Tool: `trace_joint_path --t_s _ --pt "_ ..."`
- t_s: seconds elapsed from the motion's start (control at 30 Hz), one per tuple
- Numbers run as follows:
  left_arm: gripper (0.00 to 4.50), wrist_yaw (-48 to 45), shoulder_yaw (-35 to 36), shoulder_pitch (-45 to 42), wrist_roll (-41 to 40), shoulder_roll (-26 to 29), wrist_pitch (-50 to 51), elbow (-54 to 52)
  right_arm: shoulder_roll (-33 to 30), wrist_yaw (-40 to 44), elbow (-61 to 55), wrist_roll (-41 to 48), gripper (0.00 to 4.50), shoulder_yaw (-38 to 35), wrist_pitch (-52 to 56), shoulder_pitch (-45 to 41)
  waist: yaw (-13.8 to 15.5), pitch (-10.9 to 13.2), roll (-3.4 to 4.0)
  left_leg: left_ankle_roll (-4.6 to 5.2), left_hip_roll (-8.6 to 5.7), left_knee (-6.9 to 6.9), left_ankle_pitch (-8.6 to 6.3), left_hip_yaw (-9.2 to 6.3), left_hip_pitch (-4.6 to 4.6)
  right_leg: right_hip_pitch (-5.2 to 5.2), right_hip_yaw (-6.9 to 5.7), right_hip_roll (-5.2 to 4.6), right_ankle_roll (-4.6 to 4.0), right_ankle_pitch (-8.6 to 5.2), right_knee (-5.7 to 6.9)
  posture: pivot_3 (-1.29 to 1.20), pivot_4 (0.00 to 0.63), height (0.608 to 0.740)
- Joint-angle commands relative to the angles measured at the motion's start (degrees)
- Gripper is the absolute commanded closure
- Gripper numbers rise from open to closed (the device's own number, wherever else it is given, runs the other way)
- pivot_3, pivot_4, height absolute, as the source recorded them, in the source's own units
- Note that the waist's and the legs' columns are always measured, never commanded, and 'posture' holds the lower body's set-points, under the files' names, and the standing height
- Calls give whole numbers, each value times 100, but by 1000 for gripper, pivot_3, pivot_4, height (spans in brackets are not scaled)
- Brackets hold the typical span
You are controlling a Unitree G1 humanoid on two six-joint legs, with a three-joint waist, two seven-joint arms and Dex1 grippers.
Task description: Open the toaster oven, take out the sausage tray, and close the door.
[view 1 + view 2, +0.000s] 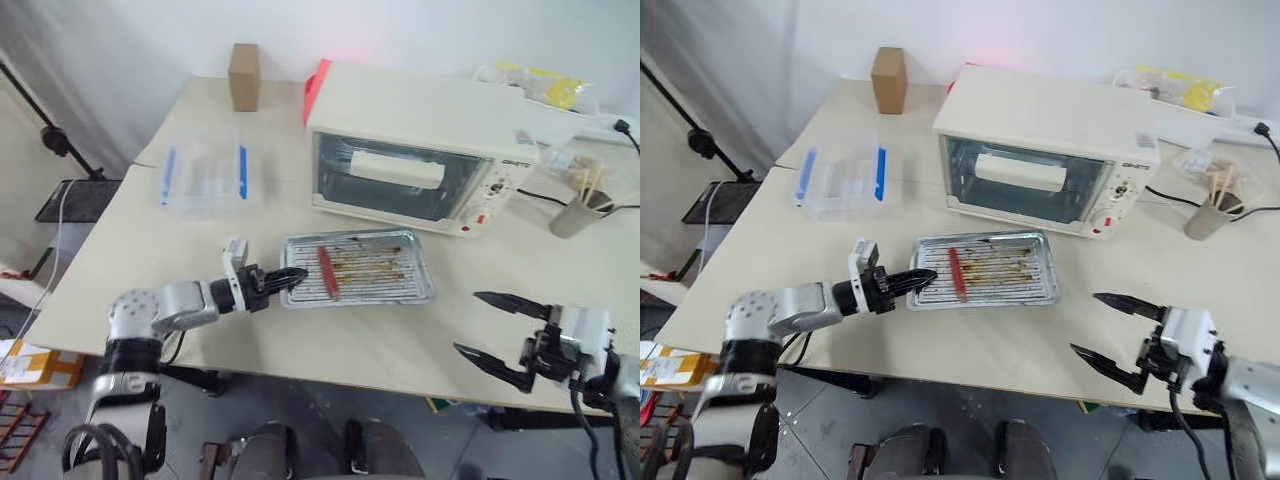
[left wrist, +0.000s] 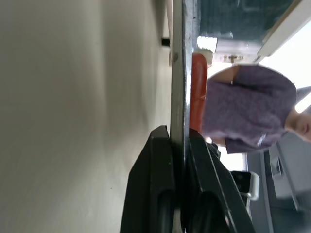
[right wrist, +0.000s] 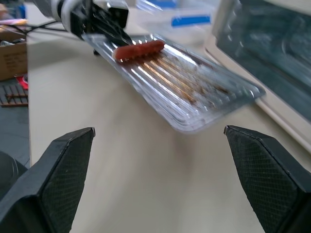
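While right gripper (image 1: 497, 331) jaws gape empty, left gripper (image 1: 290, 278) pinches sausage tray (image 1: 380, 275).

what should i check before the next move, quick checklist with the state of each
1. Sausage tray out of the toaster oven, held above the table: ok.
2. Door closed: ok, it stands upright against the oven front.
3. Left gripper released from the tray: not ok, shut on its near rim.
4. Right gripper free: ok, open, holding nothing, apart from the tray.
5. Sausage on the tray: ok.
6. Tray flat on the table: not ok, held above it.
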Motion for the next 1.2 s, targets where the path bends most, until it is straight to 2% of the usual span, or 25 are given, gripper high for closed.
trace_joint_path --t_s 0.03,0.17,0.33,0.47,0.6,0.7,0.77,0.83,0.93,1.07,1.2 --pt "4500 -749 -449 -527 1124 -138 138 571 -82 -57 -281 127 26 -448 29 345 55 -5 8 0 -4 0 0 0 1 2 0 -2 4 2 -1 0 150 740" --pt "4500 -1735 -846 -1086 2182 -190 212 1006 -74 -122 -357 178 26 -643 175 675 132 -12 20 -13 -17 -1 -7 0 3 8 5 -15 25 14 -9 0 150 740" --pt "4500 -2551 -1063 -1422 3099 -296 219 1263 -20 -256 -408 205 26 -720 227 768 145 -14 24 -27 -21 -2 -16 -3 2 7 5 -23 27 15 -12 0 150 740" --pt "3336 -3019 -1040 -1469 3594 -272 282 1163 -18 -350 -451 221 0 -736 265 780 142 -15 26 -27 -21 -4 -17 -4 0 5 5 -25 28 16 -13 0 150 740" --pt "2114 -3298 -759 -1191 3816 202 433 676 -164 -250 -354 275 0 -801 386 709 66 -12 21 -3 -16 -9 -8 -2 -9 -3 7 -23 28 15 -17 0 150 740" --pt "1268 -3958 -966 -653 3999 802 109 -346 -291 -113 -250 310 0 -831 434 617 -69 -12 20 -4 -10 -22 -6 -2 -6 -7 7 -18 26 14 -21 0 150 740" --pt "668 -4373 -914 -167 4233 1197 -568 -1017 -410 10 -153 338 0 -791 483 477 -172 -11 19 -10 -5 -34 -3 2 2 -7 10 -14 21 12 -22 0 150 740" --pt "57 -4977 -958 391 4680 1561 -1744 -1663 -497 109 -84 353 0 -716 525 322 -220 -10 18 -24 -5 -55 6 6 17 -5 15 -13 17 10 -21 0 150 740" --pt "24 -5648 -671 1262 5338 1852 -3701 -2288 -614 251 -33 391 0 -577 633 87 -228 -10 19 -39 -5 -89 15 15 47 0 23 -14 -1 2 -20 0 150 740" --pt "24 -6373 -291 2146 6323 2010 -6571 -2475 -830 573 72 441 0 -480 786 -178 -186 -8 23 -36 3 -104 12 13 45 -10 19 -14 -24 -10 -25 0 150 740" --pt "24 -6647 -37 2378 6578 1987 -7677 -2220 -988 814 268 415 0 -421 841 -430 -89 -7 24 1 6 -102 -9 1 15 -22 6 -20 -26 -11 -48 0 150 740"
